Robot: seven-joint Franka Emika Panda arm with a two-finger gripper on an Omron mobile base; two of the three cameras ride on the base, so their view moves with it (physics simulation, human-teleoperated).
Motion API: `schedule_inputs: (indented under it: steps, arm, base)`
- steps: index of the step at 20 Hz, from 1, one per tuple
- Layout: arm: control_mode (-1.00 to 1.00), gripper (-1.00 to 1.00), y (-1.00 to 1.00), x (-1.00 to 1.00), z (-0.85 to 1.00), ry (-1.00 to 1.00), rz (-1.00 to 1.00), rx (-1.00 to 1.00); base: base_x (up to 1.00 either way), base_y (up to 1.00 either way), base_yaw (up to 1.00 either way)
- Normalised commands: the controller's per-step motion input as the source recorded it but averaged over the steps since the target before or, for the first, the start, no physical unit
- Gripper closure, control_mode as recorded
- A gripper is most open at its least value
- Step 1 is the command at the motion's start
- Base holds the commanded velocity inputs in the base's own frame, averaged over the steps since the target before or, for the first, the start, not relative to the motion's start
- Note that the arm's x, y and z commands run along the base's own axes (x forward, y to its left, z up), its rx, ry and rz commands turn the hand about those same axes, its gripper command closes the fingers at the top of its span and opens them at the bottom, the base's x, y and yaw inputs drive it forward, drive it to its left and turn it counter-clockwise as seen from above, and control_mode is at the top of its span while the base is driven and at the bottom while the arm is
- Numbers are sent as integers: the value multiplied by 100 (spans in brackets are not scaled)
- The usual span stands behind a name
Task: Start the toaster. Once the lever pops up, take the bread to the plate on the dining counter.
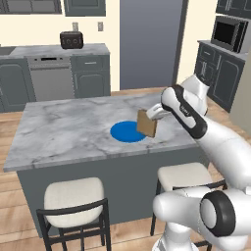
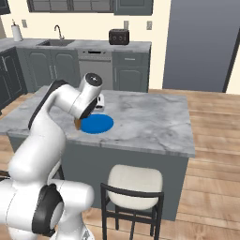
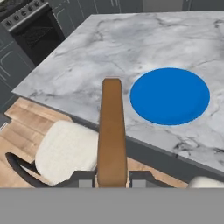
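In the left base view, the end effector is seen above the near edge of the marble desk, closed on a brown slice of bread that hangs below it. The blue plate lies on the desk just beside and partly behind the bread. A dark toaster stands well beyond the end effector on the far kitchen counter. Two stools are placed under the desk's near side, below the end effector.

In the right base view, the end effector is largely hidden by the arm; a small brown corner of the bread shows beneath it, at the edge of the plate. The toaster is far behind.

In the hand view, the bread is gripped edge-on between the two fingertips, which are shut against its faces. The plate lies ahead of the bread and off to one side, apart from it. A stool is seen below the desk's edge.
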Motion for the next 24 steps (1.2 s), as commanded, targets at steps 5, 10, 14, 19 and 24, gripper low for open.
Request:
schedule_inputs:
  steps: [5,10,14,19,24]
  arm:
    - [-100,100,11,70,-4,0,0,3]
    - [-100,100,19,60,-12,0,0,0]
    - [-100,100,14,39,-25,0,0,0]
    - [-100,100,22,37,-22,1,0,0]
    - [-100,100,6,20,-38,0,0,0]
  base:
    - [0,0,0]
    - [0,0,0]
    - [0,0,0]
    - [0,0,0]
    - [0,0,0]
